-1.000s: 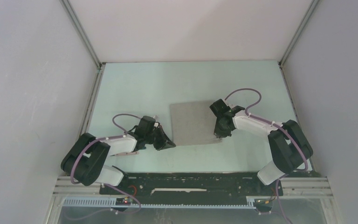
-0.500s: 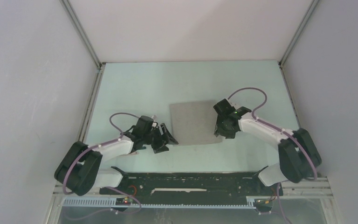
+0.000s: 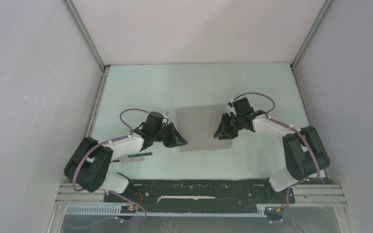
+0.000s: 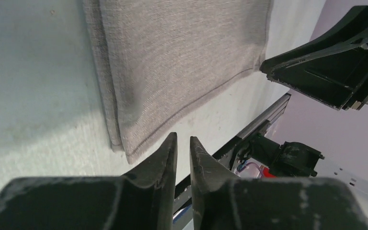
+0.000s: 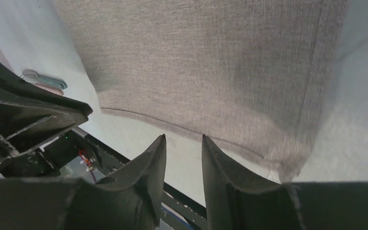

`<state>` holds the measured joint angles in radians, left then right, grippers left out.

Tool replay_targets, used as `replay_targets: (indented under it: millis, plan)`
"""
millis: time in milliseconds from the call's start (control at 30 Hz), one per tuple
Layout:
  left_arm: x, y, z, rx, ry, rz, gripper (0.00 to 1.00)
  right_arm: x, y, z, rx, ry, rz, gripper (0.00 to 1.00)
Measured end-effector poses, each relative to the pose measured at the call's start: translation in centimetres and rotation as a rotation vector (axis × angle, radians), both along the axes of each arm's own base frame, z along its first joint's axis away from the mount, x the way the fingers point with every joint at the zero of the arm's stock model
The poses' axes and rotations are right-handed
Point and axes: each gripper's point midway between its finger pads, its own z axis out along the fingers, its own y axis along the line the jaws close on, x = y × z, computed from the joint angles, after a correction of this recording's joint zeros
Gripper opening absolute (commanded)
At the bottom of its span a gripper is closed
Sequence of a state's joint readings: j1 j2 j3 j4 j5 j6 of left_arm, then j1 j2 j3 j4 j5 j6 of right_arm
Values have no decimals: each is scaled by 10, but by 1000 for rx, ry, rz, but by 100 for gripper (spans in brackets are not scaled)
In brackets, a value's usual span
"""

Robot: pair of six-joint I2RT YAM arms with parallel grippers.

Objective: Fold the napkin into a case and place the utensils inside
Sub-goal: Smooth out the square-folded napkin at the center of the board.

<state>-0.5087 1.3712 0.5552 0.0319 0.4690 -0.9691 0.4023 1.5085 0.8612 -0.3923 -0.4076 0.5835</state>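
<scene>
Currently, the napkin [image 3: 204, 127] lies flat mid-worktop [image 3: 141, 92], doubled over at its left edge, between the two tools. Left tool [image 3: 181, 142]: fingers barely parted, holding nothing, at the near left corner. Right tool [image 3: 218, 134]: fingers spread, empty, at the near right corner. Folding appears to be the step in hand; the case is not yet formed. Next, each tool must move to the napkin's far edge. The utensils [image 3: 137, 156] lie beside the left arm.

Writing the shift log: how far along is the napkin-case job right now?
Done: the napkin lies flat, its edge doubled in the left wrist view, so one fold seems made. In hand: nothing; the left gripper and right gripper sit open at its near corners. Left: folding it narrower, then loading the utensils lying beside the left arm.
</scene>
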Motion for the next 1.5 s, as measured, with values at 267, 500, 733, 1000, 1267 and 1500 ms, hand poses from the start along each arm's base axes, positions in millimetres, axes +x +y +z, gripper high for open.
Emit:
replay_targets:
  millis: [267,500,733,1000,1267,1500]
  plan:
    - [-1,-5,-35,2,57,-27,13,-9,-7,-43,149,127,-5,47]
    - [-4,5,-54,18,94,-8,13,-8,-12,-34,304,99,-10,77]
    - [-2,16,-55,0,91,4,20,-1,-38,-24,313,96,-117,94]
    - [0,33,-15,66,-15,19,80,15,-48,46,265,-135,-116,100]
    - [95,-13,73,-116,-241,63,70,118,-1,54,395,-233,-83,100]
    - [168,-36,44,-129,-231,140,69,162,34,19,477,-160,-127,100]
